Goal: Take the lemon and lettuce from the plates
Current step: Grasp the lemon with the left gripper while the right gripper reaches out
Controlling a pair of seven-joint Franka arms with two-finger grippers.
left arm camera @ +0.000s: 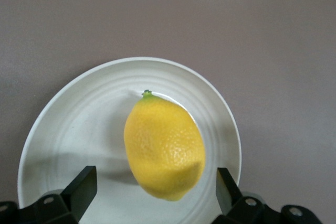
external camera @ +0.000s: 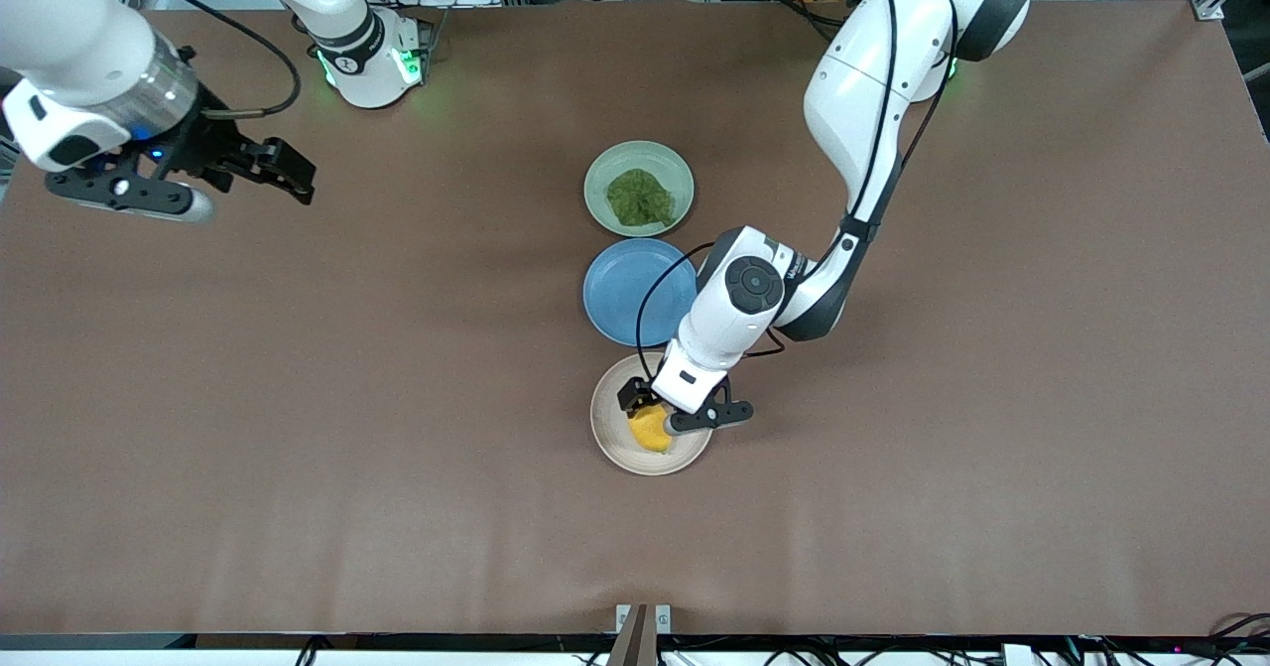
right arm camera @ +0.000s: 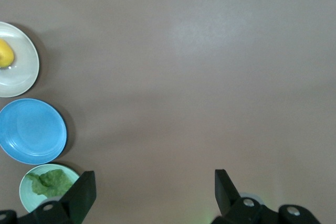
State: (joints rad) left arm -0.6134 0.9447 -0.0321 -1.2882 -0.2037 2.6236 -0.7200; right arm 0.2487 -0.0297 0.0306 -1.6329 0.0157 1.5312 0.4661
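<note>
1. Three plates sit in a row at the middle of the table: the mint-green plate farthest from the front camera, the blue plate in the middle, and the cream plate nearest the front camera.
2. The lemon lies on the cream plate, roughly at its centre. In the left wrist view its green-tipped end points away from the camera.
3. The left gripper is low over the cream plate, directly at the lemon. Its fingers are spread wide.
4. In the left wrist view the lemon sits between the two spread fingers, with a visible gap on each side. Neither finger touches the fruit.
5. The lettuce lies flat on the mint-green plate and covers much of its centre. No gripper is near it.
6. The blue plate carries nothing.
7. The right gripper is moving in the air over bare table toward the right arm's end, well apart from all three plates. Its fingers are spread and hold nothing.
8. The right wrist view shows all three plates at one edge of the picture, with the lettuce plate closest to that gripper's fingers and the lemon plate farthest.
</note>
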